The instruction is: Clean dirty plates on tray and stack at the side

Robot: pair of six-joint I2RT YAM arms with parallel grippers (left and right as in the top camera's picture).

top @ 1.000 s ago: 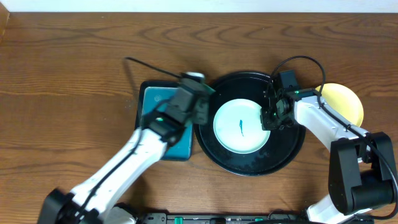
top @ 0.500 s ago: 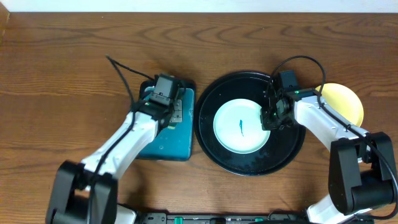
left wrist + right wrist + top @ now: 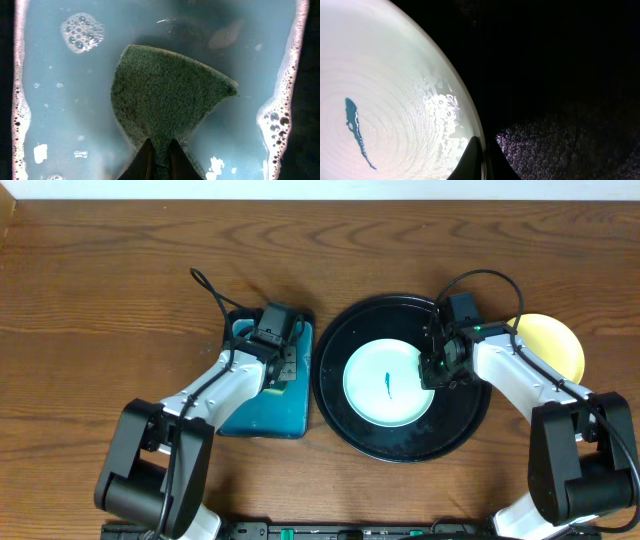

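Note:
A pale mint-white plate (image 3: pixel 388 383) with a dark blue-green smear (image 3: pixel 387 384) lies in the middle of the large round black tray (image 3: pixel 400 448). My right gripper (image 3: pixel 434 366) is shut on the plate's right rim; in the right wrist view the fingers (image 3: pixel 481 159) pinch the rim of the plate (image 3: pixel 385 100), one finger inside and one outside. A pale yellow plate (image 3: pixel 556 345) lies on the table right of the tray. My left gripper (image 3: pixel 280 360) is shut on a green sponge (image 3: pixel 167 102) in the soapy water (image 3: pixel 65 100).
A small rectangular black tray with a teal inside (image 3: pixel 258 416) stands left of the round tray and holds foamy water. A black cable (image 3: pixel 207 288) loops over the table behind the left arm. The table's back edge meets a white wall.
My left arm swung left and down from the round tray's edge into the rectangular tray, with the sponge now in the water. The right arm and the plate have not moved.

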